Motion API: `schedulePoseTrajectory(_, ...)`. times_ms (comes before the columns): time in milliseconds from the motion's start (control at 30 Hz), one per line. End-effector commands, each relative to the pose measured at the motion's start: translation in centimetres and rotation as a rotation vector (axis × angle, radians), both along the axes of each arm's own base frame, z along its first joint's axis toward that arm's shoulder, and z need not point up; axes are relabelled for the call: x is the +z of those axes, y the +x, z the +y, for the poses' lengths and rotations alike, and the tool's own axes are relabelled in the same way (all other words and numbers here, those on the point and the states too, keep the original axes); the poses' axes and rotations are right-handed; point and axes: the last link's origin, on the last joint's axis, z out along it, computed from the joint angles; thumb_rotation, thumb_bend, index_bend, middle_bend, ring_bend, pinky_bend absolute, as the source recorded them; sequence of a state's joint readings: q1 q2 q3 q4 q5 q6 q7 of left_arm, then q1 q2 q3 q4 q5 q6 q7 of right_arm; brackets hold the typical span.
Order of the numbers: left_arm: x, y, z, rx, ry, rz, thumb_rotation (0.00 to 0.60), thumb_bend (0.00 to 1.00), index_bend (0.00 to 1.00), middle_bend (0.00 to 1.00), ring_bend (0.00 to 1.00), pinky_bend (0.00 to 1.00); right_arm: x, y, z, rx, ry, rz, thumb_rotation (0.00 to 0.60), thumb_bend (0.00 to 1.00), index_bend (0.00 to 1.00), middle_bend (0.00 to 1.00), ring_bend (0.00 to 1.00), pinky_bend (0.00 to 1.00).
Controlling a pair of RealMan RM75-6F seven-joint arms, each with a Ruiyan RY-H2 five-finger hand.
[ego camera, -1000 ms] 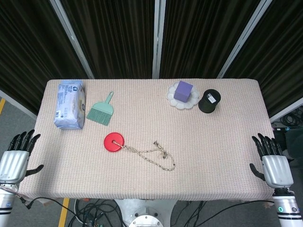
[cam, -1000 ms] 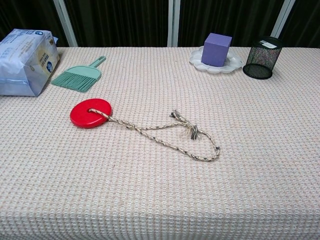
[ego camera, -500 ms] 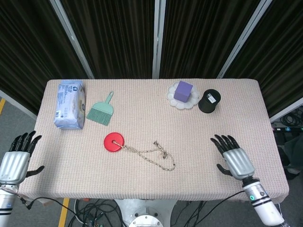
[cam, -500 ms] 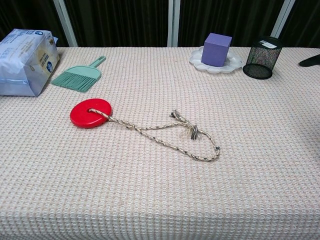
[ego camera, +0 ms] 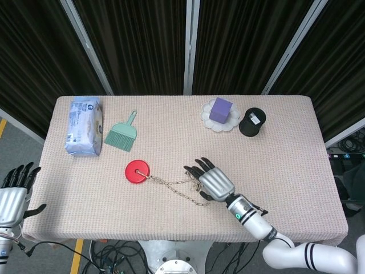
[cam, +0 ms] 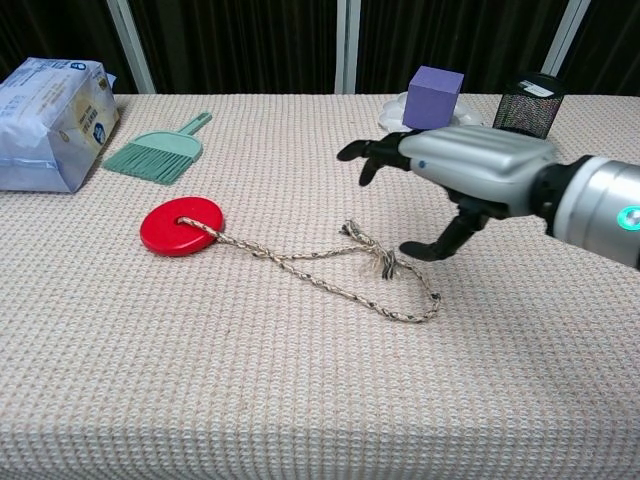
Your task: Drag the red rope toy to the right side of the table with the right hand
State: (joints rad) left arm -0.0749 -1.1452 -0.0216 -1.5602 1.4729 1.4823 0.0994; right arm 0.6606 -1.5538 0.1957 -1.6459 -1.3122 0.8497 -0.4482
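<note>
Chest view gives us our right hand (cam: 455, 180) spread wide and empty, hovering just above the knotted loop end of the red rope toy (cam: 182, 226), whose red disc lies left of centre on the tabletop (cam: 300, 400) with its cord trailing right. Head view adds what the chest view misses: our left hand (ego camera: 12, 197) off the tabletop's left edge, fingers apart and holding nothing, and the right hand covering part of the loop.
</note>
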Motion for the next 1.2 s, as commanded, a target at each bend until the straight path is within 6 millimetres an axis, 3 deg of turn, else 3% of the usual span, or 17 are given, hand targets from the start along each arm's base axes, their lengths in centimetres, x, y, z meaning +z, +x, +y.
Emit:
schedulePoseTrajectory(33, 0.0, -0.1, 0.0, 0.003, 0.001, -0.002, 0.600, 0.07, 0.11, 0.03, 0.00, 0.10, -2.3, 1.4, -1.4, 0.005, 0.003, 0.022, 0.600, 0.24, 0.03, 0.21, 0.00, 0.00)
schedulePoseTrajectory(200, -0.1, -0.3, -0.2, 0.005, -0.004, 0.000, 0.600, 0.07, 0.11, 0.03, 0.00, 0.10, -5.2, 2.7, -2.0, -0.022, 0.037, 0.010, 0.600, 0.24, 0.04, 0.22, 0.00, 0.00)
schedulePoseTrajectory(500, 0.4, -0.9, -0.5, 0.020, 0.005, 0.001, 0.600, 0.07, 0.11, 0.03, 0.00, 0.10, -8.1, 4.7, -1.3, -0.030, 0.076, -0.068, 0.600, 0.24, 0.07, 0.25, 0.00, 0.00)
schedulePoseTrajectory(767, 0.5, -1.2, -0.7, 0.029, 0.008, -0.002, 0.600, 0.07, 0.11, 0.03, 0.00, 0.10, -9.3, 5.5, -1.2, -0.031, 0.075, -0.088, 0.600, 0.24, 0.10, 0.28, 0.00, 0.00)
schedulePoseTrajectory(1200, 0.3, -2.0, -1.0, 0.054, 0.004, -0.019, 0.600, 0.07, 0.11, 0.03, 0.00, 0.10, -10.4, 4.7, -1.3, -0.040, 0.058, -0.064, 0.600, 0.26, 0.16, 0.37, 0.03, 0.00)
